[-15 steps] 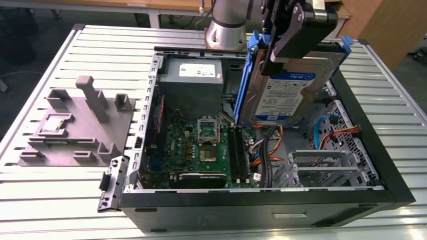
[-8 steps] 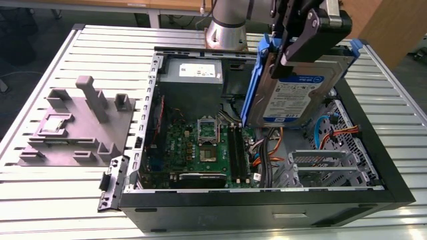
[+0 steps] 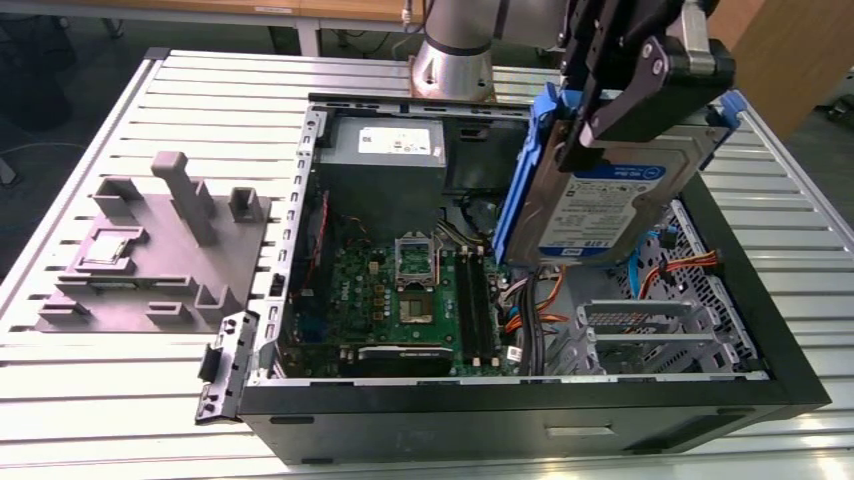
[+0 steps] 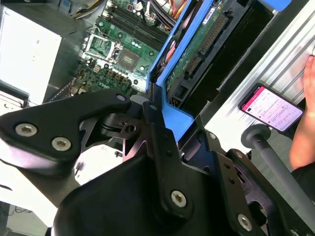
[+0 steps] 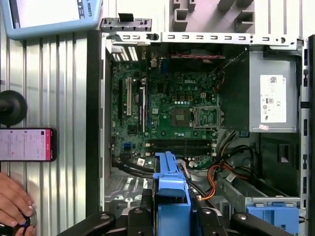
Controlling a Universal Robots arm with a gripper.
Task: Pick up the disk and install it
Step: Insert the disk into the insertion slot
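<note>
Underneath everything, a slatted metal table (image 3: 120,90). On it, an open computer case (image 3: 534,410), side panel off. To the exterior view's left of the case, flat on the table, a grey fixture block (image 3: 154,260) with upright posts. Inside the case, at the far end, a grey power supply (image 3: 384,150); nearer, on the floor, a green motherboard (image 3: 400,300). Over the case's half toward the exterior view's right, the black gripper (image 3: 607,125), clamped tight on the upper edge of the disk (image 3: 594,205). Held on edge and tilted, label toward the exterior camera, blue frame round the rim. Hangs over the open interior, above a metal drive cage (image 3: 654,320) and orange cables (image 3: 683,270); cannot tell whether the lower end touches anything. In the first wrist view, black fingers (image 5: 146,209) pressed against both sides of the blue frame, motherboard beyond. On the table beside the case, a phone (image 5: 27,145) with its screen lit, and close to it a person's hand (image 5: 15,201).
</note>
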